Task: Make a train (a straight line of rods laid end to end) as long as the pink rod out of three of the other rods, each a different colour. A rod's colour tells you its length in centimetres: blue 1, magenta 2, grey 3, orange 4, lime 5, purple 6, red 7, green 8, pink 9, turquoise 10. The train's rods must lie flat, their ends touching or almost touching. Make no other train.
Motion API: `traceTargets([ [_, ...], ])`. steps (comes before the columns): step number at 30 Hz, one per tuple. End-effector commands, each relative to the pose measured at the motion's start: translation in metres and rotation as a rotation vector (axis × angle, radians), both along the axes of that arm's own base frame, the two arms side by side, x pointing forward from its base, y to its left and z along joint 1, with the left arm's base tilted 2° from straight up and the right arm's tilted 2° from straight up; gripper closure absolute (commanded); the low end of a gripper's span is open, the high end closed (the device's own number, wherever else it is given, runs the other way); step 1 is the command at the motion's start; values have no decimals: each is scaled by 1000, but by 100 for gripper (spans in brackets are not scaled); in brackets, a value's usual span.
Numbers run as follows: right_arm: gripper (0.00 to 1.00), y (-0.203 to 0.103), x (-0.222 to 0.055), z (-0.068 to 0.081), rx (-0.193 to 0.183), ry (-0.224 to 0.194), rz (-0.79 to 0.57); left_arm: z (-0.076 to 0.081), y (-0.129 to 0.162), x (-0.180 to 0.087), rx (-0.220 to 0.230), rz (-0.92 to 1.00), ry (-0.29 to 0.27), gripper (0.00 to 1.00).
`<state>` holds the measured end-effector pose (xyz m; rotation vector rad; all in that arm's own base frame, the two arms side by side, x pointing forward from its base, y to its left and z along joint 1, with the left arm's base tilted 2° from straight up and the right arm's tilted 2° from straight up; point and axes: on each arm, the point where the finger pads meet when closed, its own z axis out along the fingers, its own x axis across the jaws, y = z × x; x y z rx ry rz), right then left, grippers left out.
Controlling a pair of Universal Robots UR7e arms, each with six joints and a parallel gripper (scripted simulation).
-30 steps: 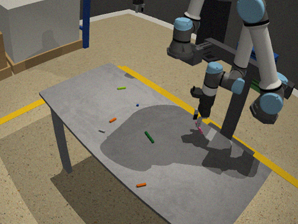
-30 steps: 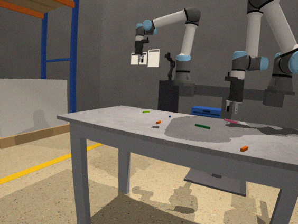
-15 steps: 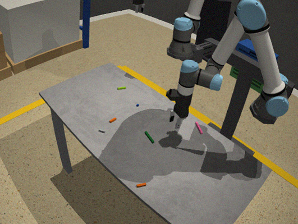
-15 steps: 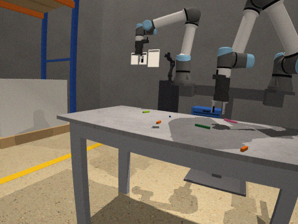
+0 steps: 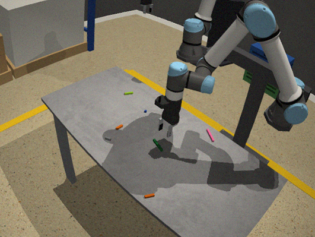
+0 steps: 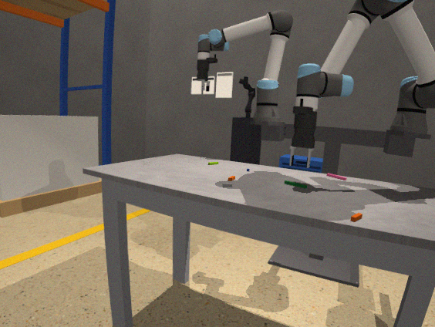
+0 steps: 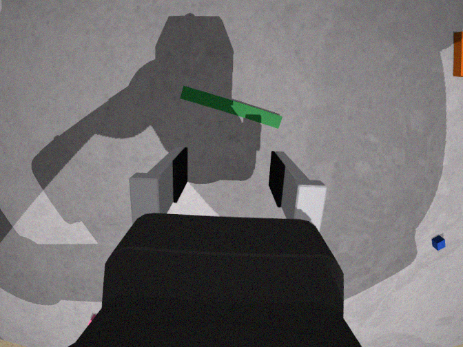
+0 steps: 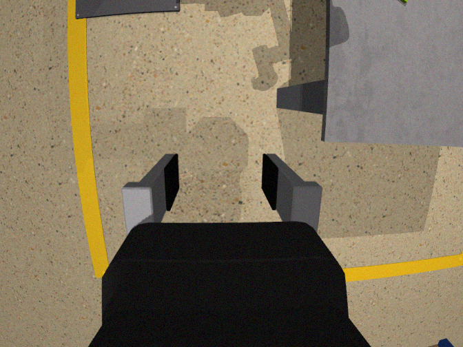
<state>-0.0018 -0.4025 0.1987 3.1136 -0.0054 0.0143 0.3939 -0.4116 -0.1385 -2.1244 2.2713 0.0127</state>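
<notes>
A pink rod (image 5: 210, 135) (image 6: 336, 176) lies flat near the table's far edge. A green rod (image 5: 157, 144) (image 6: 295, 184) (image 7: 231, 107) lies mid-table. A lime rod (image 5: 128, 93) (image 6: 213, 163), a small blue rod (image 5: 145, 111) (image 6: 247, 170) (image 7: 438, 242), an orange rod (image 5: 119, 127) (image 6: 231, 178) and a grey rod (image 5: 108, 139) (image 6: 227, 186) lie apart from each other. Another orange rod (image 5: 149, 195) (image 6: 356, 217) lies near the front edge. My left gripper (image 5: 164, 131) (image 6: 300, 163) (image 7: 229, 166) is open and empty above the table, near the green rod. My right gripper (image 5: 147, 10) (image 8: 220, 171) is open and empty, off the table.
The rods lie scattered on the grey table (image 5: 89, 93) (image 6: 154, 173) (image 8: 392, 93). The right gripper hangs over the floor beyond the table's far end. The left arm's shadow covers the middle of the table. A dark post (image 5: 253, 112) stands behind the table's far edge.
</notes>
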Motion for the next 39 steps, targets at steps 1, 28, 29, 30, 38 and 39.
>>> traceTargets([
  [1, 0, -1, 0, 1, -2, -1, 0, 1, -5, 7, -3, 20, -2, 0],
  [28, 0, -1, 0, 1, -2, -1, 0, 1, -8, 10, -3, 31, -2, 0],
  [29, 0, -1, 0, 1, -2, -1, 0, 1, -8, 10, -3, 31, -2, 0],
  [30, 0, -1, 0, 1, -2, -1, 0, 1, -8, 10, -3, 31, -2, 0],
  [38, 0, -1, 0, 1, -2, -1, 0, 1, -8, 10, -3, 31, -2, 0],
  [39, 0, -1, 0, 1, -2, -1, 0, 1, -8, 10, -3, 31, -2, 0],
])
